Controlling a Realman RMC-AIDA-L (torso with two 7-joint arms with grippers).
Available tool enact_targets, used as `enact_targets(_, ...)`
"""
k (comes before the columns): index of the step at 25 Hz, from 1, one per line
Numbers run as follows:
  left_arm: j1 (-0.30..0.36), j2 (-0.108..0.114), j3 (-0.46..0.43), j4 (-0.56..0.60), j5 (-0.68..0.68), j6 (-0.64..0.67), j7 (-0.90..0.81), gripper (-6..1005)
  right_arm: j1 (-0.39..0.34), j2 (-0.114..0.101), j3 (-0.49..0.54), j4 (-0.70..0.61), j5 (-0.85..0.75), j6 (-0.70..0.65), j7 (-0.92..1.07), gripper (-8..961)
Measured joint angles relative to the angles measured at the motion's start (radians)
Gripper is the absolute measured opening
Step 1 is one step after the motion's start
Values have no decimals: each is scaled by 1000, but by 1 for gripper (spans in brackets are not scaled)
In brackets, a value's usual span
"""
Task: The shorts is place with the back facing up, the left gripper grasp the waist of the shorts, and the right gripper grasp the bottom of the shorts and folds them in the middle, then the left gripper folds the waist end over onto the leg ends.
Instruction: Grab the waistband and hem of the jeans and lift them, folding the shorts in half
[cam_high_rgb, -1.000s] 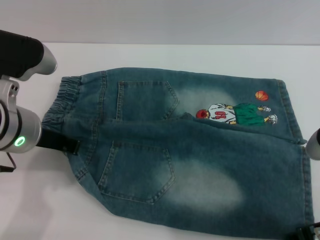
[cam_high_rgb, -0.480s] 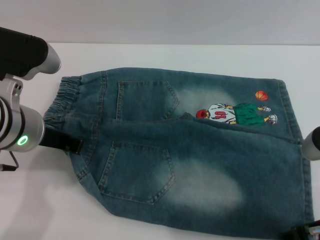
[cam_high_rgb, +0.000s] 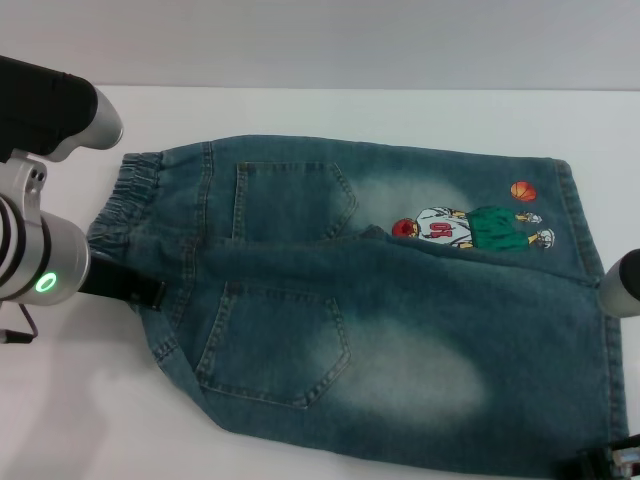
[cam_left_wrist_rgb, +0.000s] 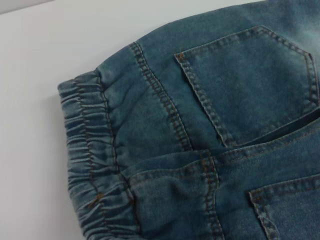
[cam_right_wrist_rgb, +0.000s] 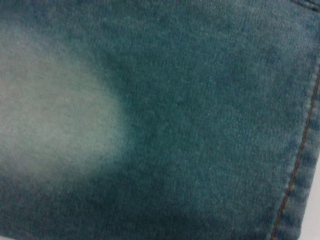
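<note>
The blue faded-denim shorts (cam_high_rgb: 380, 300) lie back up on the white table, and the near half overlaps the far half along the middle. The puckered waist (cam_high_rgb: 125, 195) is at the left and shows in the left wrist view (cam_left_wrist_rgb: 87, 150). My left gripper (cam_high_rgb: 125, 285) sits at the near part of the waist, its black claw pinching the denim there. The leg hems (cam_high_rgb: 612, 370) are at the right, with the cartoon print (cam_high_rgb: 470, 228) on the far leg. Only a black tip of my right gripper (cam_high_rgb: 610, 465) shows, at the near hem corner. The right wrist view shows denim and hem stitching (cam_right_wrist_rgb: 295, 180) from close up.
The white table (cam_high_rgb: 330, 115) extends beyond the shorts at the back and at the front left. The silver wrist of my right arm (cam_high_rgb: 625, 285) hangs over the right edge of the shorts. My left arm's upper link (cam_high_rgb: 50, 115) is at the far left.
My left arm has shifted slightly right toward the shorts. The right wrist has shifted a little left at the right edge. The shorts look almost unchanged.
</note>
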Motion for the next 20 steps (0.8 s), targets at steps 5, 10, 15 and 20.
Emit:
enact_targets(5, 0, 0, 0, 0, -1, 0, 2, 4, 6, 0, 0, 1, 8, 4, 0, 744)
enact_targets(10, 0, 0, 1, 0, -2, 0, 3, 4, 11, -1, -1, -1, 15, 9, 0, 743)
enact_targets(15, 0, 0, 2, 0, -3, 0, 4, 4, 12, -2, -1, -5, 15, 10, 0, 740)
enact_targets(20, 0, 0, 2, -4, -4, 0, 4, 5, 14, -2, -2, 4, 15, 12, 0, 737)
